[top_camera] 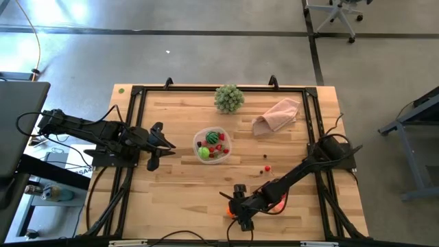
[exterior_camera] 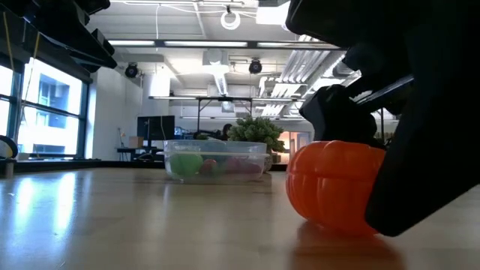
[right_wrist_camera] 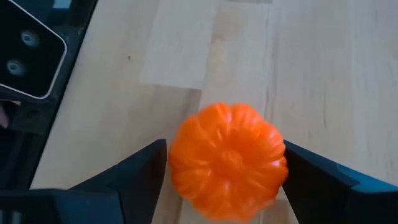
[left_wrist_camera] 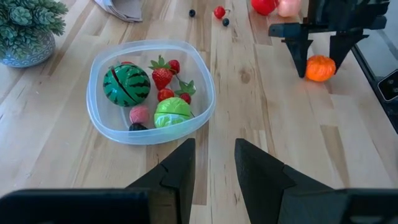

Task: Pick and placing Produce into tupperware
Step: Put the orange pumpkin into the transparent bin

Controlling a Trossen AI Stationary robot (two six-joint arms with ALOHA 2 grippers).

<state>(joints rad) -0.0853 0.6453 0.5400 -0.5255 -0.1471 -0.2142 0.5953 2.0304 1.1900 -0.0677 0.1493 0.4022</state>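
High view hides most of what my right gripper [top_camera: 234, 210] is doing near the table's front edge: my own arm lies across the spot, and only a sliver of the orange pumpkin [top_camera: 230, 213] shows beside the fingers. A red piece [top_camera: 280, 200] under that arm is mostly covered too, so I cannot tell what it is. In the low view my arm fills the right side as a dark mass, cutting off part of the pumpkin [exterior_camera: 334, 186], which sits on the table [exterior_camera: 135, 225].

The right wrist view is clearer. My right fingers stand wide apart with the pumpkin [right_wrist_camera: 227, 160] between them; whether either finger touches it I cannot tell.

My left gripper [left_wrist_camera: 214, 165] hovers just beside the tub [left_wrist_camera: 99, 118], fingers only a narrow gap apart and holding nothing.

The clear tub [top_camera: 198, 136] sits mid-table. Inside it lie a striped watermelon [left_wrist_camera: 126, 85], strawberries [left_wrist_camera: 163, 76], a light green lettuce piece [left_wrist_camera: 172, 112] and a pink piece [left_wrist_camera: 139, 114]; a small dark item by the pink one is too small to name. A few loose berries [top_camera: 266, 167] lie between the tub and my right arm.
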